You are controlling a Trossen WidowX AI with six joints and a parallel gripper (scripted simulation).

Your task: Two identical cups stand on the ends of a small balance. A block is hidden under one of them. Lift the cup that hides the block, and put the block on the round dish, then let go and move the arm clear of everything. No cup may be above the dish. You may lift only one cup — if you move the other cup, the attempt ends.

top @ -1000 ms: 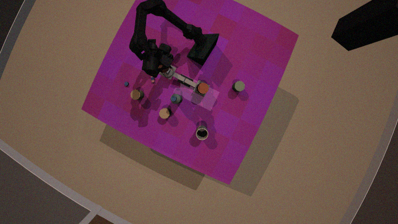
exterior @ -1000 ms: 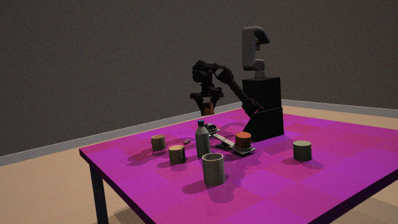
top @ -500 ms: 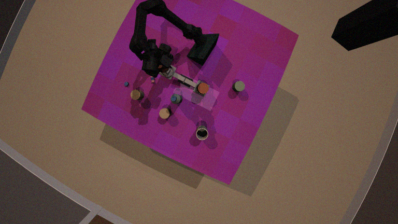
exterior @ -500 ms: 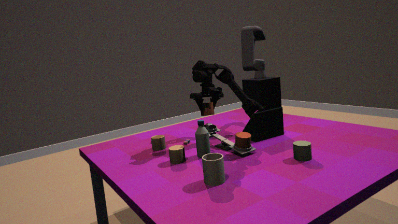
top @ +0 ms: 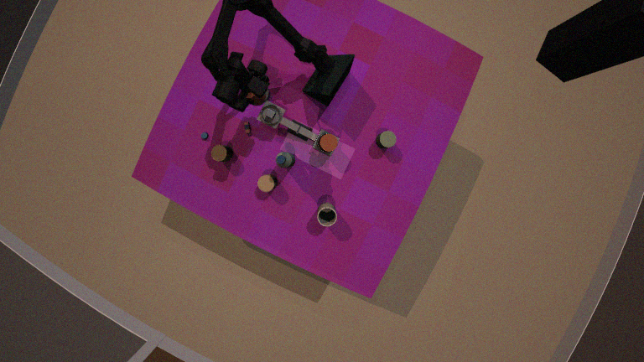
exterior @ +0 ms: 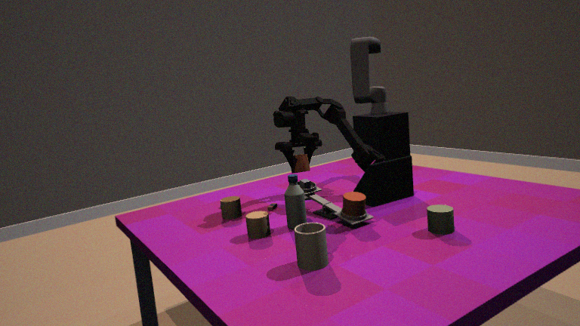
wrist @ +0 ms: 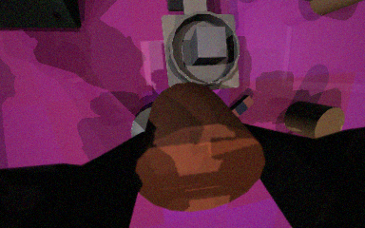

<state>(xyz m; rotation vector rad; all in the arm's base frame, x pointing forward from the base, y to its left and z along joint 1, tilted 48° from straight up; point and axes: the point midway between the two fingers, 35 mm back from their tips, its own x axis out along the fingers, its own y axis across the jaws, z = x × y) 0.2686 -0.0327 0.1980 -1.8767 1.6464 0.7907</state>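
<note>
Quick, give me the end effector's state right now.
End effector: closed on an orange-brown cup, held up off the balance.

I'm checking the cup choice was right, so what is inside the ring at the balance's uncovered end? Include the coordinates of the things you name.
A grey block (top: 270, 113) (exterior: 306, 182) (wrist: 211, 42) sits inside the ring (top: 262, 120) (wrist: 175, 62). The block covers the patch directly beneath it.
</note>
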